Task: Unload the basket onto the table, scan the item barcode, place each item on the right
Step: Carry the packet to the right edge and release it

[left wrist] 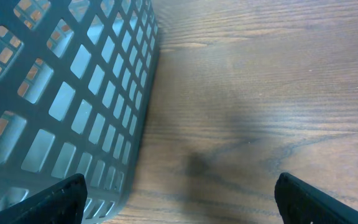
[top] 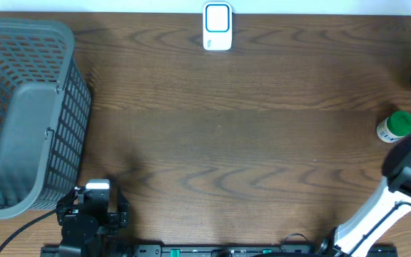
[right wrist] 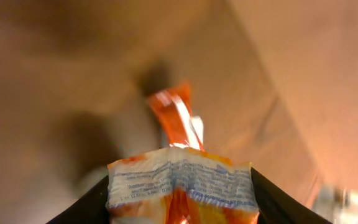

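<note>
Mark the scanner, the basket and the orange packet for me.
scanner [top: 217, 27]: overhead view, middle of its white face.
basket [top: 73, 121]: overhead view, its right mesh wall.
orange packet [right wrist: 182, 183]: right wrist view, the pale printed band across it.

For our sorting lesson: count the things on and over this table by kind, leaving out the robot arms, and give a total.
Grey mesh basket: 1
White-and-blue scanner: 1
Green-capped bottle: 1
Orange packet: 1
Total: 4
</note>
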Controlling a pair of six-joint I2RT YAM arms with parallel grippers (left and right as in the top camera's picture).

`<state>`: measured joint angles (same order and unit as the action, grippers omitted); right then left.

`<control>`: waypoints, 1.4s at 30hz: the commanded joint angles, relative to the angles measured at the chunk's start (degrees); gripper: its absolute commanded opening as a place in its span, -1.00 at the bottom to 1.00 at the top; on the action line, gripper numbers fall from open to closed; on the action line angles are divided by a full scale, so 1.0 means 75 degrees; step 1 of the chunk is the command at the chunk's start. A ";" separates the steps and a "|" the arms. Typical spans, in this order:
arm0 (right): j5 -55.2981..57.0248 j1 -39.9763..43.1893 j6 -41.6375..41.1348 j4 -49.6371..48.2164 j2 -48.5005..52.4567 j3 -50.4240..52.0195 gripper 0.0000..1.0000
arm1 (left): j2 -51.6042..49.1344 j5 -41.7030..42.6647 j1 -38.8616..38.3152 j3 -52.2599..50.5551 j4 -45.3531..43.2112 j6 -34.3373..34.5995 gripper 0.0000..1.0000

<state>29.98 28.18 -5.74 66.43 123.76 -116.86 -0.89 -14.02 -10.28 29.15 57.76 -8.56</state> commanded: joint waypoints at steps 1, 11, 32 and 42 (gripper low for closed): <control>-0.0315 0.0609 -0.0868 0.0122 -0.0058 0.0181 0.98 | 0.0029 -0.0015 0.0032 0.0012 0.0003 0.0099 0.90; -0.3587 0.1478 -0.1766 0.0105 -0.2055 -0.1378 0.98 | 0.0029 -0.0015 0.0032 0.0012 0.0003 0.0099 0.90; -0.7070 -0.0347 -0.2031 -0.3048 -0.8341 -0.2127 0.99 | 0.0029 -0.0015 0.0032 0.0012 0.0006 0.0099 0.90; -0.5342 -0.3789 0.1320 -0.3774 -1.1992 0.2314 0.99 | 0.0029 -0.0015 0.0032 0.0012 0.0006 0.0099 0.90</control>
<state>-14.59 2.63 -5.76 41.47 43.83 -108.60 -0.89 -14.04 -10.28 29.15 57.78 -8.56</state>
